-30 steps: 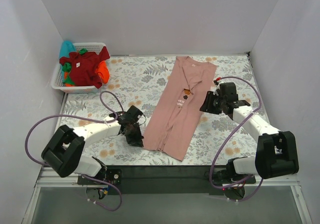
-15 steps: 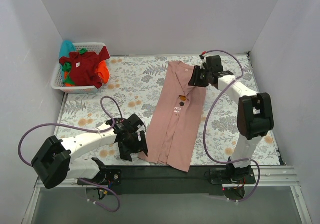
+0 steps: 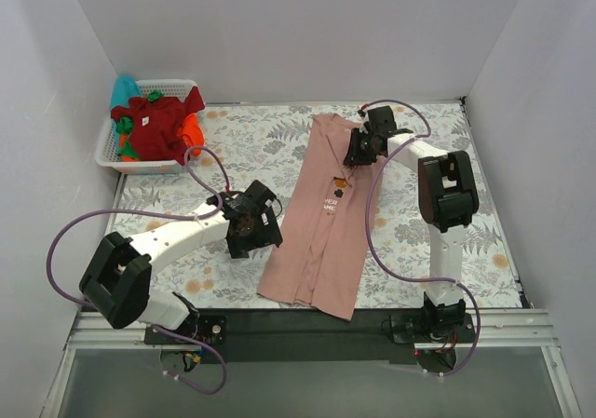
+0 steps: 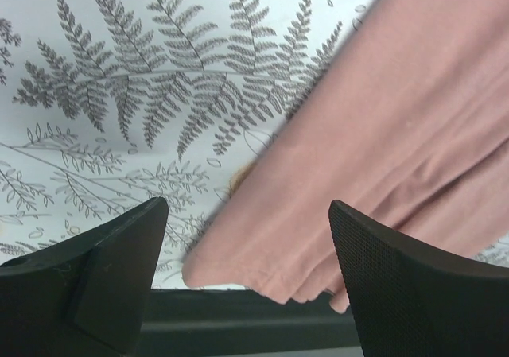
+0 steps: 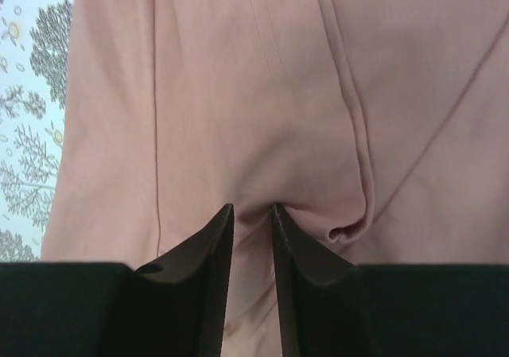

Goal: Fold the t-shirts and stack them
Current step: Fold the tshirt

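Observation:
A dusty-pink t-shirt (image 3: pixel 326 222) lies folded into a long strip on the floral cloth, collar end at the far side. My left gripper (image 3: pixel 251 224) hovers open just left of the strip's lower part. In the left wrist view its fingers (image 4: pixel 95 269) stand wide apart over the hem corner of the pink shirt (image 4: pixel 382 118), holding nothing. My right gripper (image 3: pixel 358 150) is down on the collar end. In the right wrist view the right gripper (image 5: pixel 253 207) has its part-open fingers over the pink fabric (image 5: pixel 238 95), not yet pinching it.
A white slatted basket (image 3: pixel 107 148) stands at the far left with a dark red shirt (image 3: pixel 154 125), an orange one (image 3: pixel 194 131) and a teal one (image 3: pixel 124 90) heaped in it. The table's dark near edge (image 4: pixel 238 317) runs right below the shirt's hem.
My left gripper opened, let go of the shirt's lower left corner and rose a little toward the far side. My right arm swung from the shirt's right side to the collar end, its jaws narrowing on the fabric.

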Robot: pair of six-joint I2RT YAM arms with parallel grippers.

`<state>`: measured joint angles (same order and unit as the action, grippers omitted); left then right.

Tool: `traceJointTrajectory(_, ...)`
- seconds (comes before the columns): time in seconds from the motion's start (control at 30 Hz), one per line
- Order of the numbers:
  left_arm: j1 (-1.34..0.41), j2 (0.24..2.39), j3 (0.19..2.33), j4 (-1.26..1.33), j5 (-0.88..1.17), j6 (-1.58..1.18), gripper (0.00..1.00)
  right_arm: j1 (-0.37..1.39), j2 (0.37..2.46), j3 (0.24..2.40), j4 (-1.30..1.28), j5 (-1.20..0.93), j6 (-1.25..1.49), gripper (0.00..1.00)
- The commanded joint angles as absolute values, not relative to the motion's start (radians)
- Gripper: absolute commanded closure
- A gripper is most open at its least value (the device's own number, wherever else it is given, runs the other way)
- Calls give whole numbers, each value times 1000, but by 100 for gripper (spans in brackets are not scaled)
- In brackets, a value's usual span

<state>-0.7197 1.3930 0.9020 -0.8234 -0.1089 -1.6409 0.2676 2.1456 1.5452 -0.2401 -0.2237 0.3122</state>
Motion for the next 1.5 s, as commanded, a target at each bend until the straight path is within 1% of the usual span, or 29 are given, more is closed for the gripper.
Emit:
traceJointTrajectory(0.0,-692,1411,930,-776,-152,-1598,18,271,2213,1643,-254,-238,247,68)
traceJointTrajectory(0.13,-649,1430,917,-733,-140,-1582,18,271,2359,1811,-299,-259,203,68)
traceJointTrajectory(0.17,-641,1434,911,-729,-137,-1580,18,272,2387,1898,-311,-259,193,68)
traceJointTrajectory(0.27,-624,1457,916,-715,-121,-1575,18,271,2492,2040,-374,-262,147,68)
traceJointTrajectory(0.3,-624,1463,919,-710,-112,-1575,18,268,2529,2121,-389,-258,120,67)
traceJointTrajectory(0.4,-624,1486,920,-701,-63,-1582,18,261,2543,2190,-416,-261,98,63)
traceJointTrajectory(0.47,-624,1489,911,-693,-38,-1583,18,258,2508,2168,-413,-275,97,60)
traceJointTrajectory(0.57,-626,1483,896,-689,-14,-1583,18,262,2387,2057,-408,-276,98,57)
traceJointTrajectory(0.6,-627,1482,894,-689,-6,-1577,18,262,2308,2025,-407,-267,101,55)
traceJointTrajectory(0.67,-630,1471,888,-698,-6,-1574,18,267,2222,1919,-406,-253,117,51)
traceJointTrajectory(0.7,-635,1467,885,-701,-5,-1571,18,268,2124,1883,-407,-232,126,49)
traceJointTrajectory(0.73,-637,1462,879,-707,-5,-1568,18,268,2073,1785,-407,-224,139,45)
traceJointTrajectory(0.83,-653,1444,870,-726,-2,-1568,18,275,1863,1605,-413,-192,204,40)
traceJointTrajectory(0.87,-660,1437,861,-729,-3,-1568,18,285,1811,1463,-414,-181,222,39)
traceJointTrajectory(0.9,-667,1428,854,-732,-2,-1569,18,293,1711,1397,-420,-143,251,39)
traceJointTrajectory(0.93,-672,1422,848,-739,-2,-1571,18,301,1663,1332,-439,-127,270,39)
traceJointTrajectory(0.97,-676,1414,835,-741,-2,-1575,18,316,1616,1193,-449,-117,287,39)
traceJointTrajectory(1.0,-686,1408,827,-745,-2,-1580,19,324,1521,1131,-462,-95,329,39)
traceJointTrajectory(1.07,-698,1379,810,-752,-2,-1592,19,348,1422,948,-474,-91,368,41)
traceJointTrajectory(1.1,-703,1370,807,-761,-2,-1595,20,357,1325,889,-479,-87,408,43)
traceJointTrajectory(1.17,-713,1350,801,-767,-2,-1603,20,386,1231,804,-511,-80,445,45)
traceJointTrajectory(1.2,-722,1347,796,-775,-3,-1611,20,396,1148,729,-523,-78,462,46)
traceJointTrajectory(1.27,-736,1345,792,-775,-2,-1621,21,416,1039,665,-552,-106,512,46)
traceJointTrajectory(1.37,-750,1359,790,-775,-2,-1631,21,440,964,559,-554,-161,566,46)
traceJointTrajectory(1.47,-762,1384,795,-776,-2,-1634,21,497,959,494,-545,-173,610,46)
